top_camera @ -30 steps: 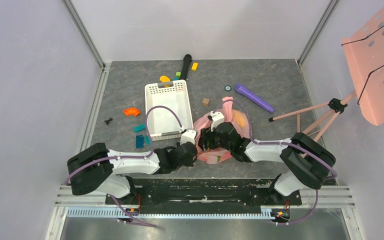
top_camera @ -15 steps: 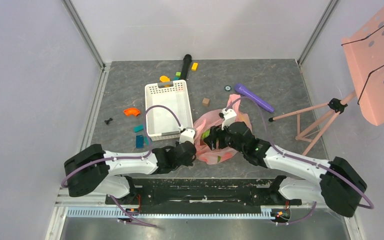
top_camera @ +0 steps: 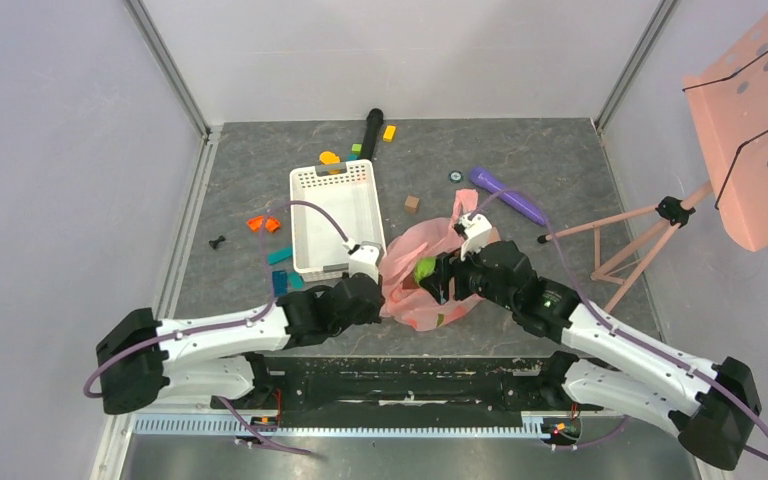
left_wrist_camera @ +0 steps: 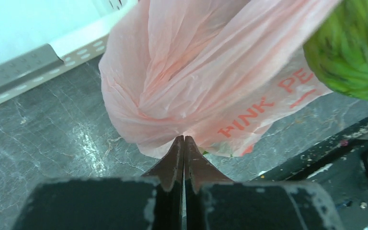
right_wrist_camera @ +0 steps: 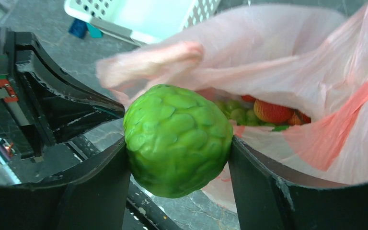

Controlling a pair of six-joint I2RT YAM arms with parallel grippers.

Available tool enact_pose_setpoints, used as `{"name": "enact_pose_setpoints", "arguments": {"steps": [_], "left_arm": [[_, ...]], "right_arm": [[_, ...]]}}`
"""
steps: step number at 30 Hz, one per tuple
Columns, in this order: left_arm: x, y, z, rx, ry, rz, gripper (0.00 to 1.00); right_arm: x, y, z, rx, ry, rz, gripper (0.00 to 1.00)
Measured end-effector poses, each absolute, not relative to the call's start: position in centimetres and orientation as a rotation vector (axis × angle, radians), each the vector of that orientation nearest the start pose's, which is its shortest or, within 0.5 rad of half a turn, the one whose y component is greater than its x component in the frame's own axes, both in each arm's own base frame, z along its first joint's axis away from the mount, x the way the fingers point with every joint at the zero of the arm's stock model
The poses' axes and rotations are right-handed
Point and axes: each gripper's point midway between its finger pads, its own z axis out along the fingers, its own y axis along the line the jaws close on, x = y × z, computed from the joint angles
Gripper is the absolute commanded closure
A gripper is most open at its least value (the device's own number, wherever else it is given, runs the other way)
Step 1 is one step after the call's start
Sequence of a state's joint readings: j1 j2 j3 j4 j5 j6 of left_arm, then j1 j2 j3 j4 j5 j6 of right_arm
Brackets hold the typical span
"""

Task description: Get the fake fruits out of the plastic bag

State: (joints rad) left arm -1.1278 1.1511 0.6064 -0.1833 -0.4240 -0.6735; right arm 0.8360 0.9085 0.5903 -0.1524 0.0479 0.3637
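The pink plastic bag lies crumpled between my two arms, its mouth facing the right gripper. My left gripper is shut, its tips pinching a fold at the bag's near edge. My right gripper is shut on a bumpy green fruit, which hangs just outside the bag's mouth and above the floor. The same green fruit shows over the bag from above. Inside the bag lie a red strawberry-like fruit and small green grapes.
A white basket stands left of the bag. Small coloured blocks lie to its left, a purple cylinder and a brown cube behind the bag. A black cylinder lies at the back, a pink stand's legs to the right.
The right gripper has drawn back to the right out of the bag with the green fruit in it. The left gripper still pinches the bag; it has moved up.
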Motion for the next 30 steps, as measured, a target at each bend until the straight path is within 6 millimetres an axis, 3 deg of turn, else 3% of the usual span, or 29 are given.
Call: {"name": "enact_pose_setpoints", "arguments": {"steps": [5, 12, 18, 22, 26, 30], "left_arm": [[18.0, -25.7, 12.5, 0.264, 2.197, -0.522, 0.91], [18.3, -23.9, 17.5, 0.217, 2.12, -0.529, 0.75], [18.4, -21.9, 20.2, 0.217, 2.086, -0.477, 0.48], [17.9, -19.8, 21.2, 0.198, 2.069, -0.455, 0.35], [17.4, -17.6, 22.3, 0.171, 2.05, -0.437, 0.28], [17.0, -15.8, 23.2, 0.146, 2.032, -0.426, 0.13]], "right_arm": [[21.1, 24.3, 20.5, -0.473, 1.984, 0.716, 0.49], [23.0, 24.3, 27.4, -0.472, 1.888, 0.648, 0.48], [26.0, 27.2, 30.2, -0.523, 1.874, 0.602, 0.48], [28.7, 30.8, 29.2, -0.579, 1.913, 0.592, 0.49], [30.9, 34.7, 25.3, -0.664, 2.002, 0.601, 0.49], [32.5, 38.1, 20.6, -0.733, 2.089, 0.622, 0.5]]}}
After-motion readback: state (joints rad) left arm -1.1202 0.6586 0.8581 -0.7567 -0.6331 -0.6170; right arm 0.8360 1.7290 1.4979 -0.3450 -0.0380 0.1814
